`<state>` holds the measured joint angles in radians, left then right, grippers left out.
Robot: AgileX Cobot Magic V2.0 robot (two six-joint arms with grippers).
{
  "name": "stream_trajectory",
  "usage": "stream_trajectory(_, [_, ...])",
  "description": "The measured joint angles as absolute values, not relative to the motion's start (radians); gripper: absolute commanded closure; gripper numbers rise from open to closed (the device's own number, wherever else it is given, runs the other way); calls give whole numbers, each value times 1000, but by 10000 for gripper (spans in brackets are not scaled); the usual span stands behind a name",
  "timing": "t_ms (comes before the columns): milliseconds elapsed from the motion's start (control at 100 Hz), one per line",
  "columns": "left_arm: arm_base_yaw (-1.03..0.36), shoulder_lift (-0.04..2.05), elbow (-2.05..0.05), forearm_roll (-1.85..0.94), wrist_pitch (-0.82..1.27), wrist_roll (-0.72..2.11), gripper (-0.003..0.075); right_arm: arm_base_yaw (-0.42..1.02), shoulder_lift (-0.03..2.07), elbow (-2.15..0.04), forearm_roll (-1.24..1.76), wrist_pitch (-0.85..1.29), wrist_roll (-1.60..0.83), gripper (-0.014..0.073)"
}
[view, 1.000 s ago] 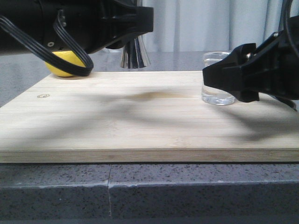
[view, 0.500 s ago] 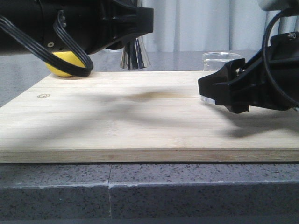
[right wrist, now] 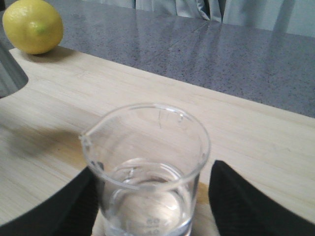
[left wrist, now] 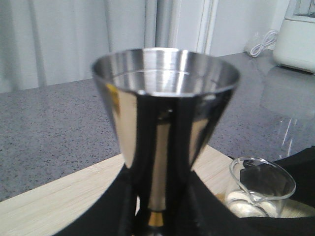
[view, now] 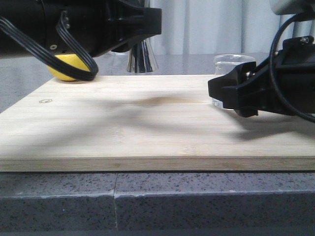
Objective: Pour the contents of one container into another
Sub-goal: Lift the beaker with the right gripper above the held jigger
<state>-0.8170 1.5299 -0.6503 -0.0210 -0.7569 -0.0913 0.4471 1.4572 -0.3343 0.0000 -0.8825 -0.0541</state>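
The steel jigger [left wrist: 165,113] fills the left wrist view, its open cup up and its gold band [left wrist: 156,219] low between the black fingers. My left gripper [left wrist: 157,201] is shut on its waist. In the front view only the jigger's lower cone [view: 142,60] shows under my left gripper [view: 147,24], at the board's back. The clear glass beaker [right wrist: 147,172] stands on the board with a little clear liquid in it. My right gripper [right wrist: 153,169] is open, one finger on each side of the beaker, with a small gap. In the front view my right gripper [view: 216,91] hides most of the beaker [view: 234,61].
A yellow lemon [view: 66,69] [right wrist: 33,25] lies at the back left corner of the wooden board [view: 147,123]. The board rests on a grey speckled counter [view: 157,201]. A white appliance [left wrist: 298,37] stands far off on the counter.
My right gripper has moved left and down around the beaker, now covering most of it in the front view. The left arm and jigger have stayed still.
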Motion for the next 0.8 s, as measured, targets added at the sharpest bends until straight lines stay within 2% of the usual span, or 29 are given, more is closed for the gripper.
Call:
stream_trajectory(110, [-817,1530,-650,-21,-757,-91,739,447,1472,-334,0,-901,-54,216])
stream_trajectory(230, [-817,1530,-650,-21,-757,-91,739,447,1474,-334,0,-903,-54,330])
stream_trajectory(320, [-817,1530,-650,-21,-757,-91,739,447,1474,-334,0,-905,-54,384])
stream_trajectory(800, [-817,1530,-650,-21,-730,-101,739,447,1476,-343,0,-958,-55,398])
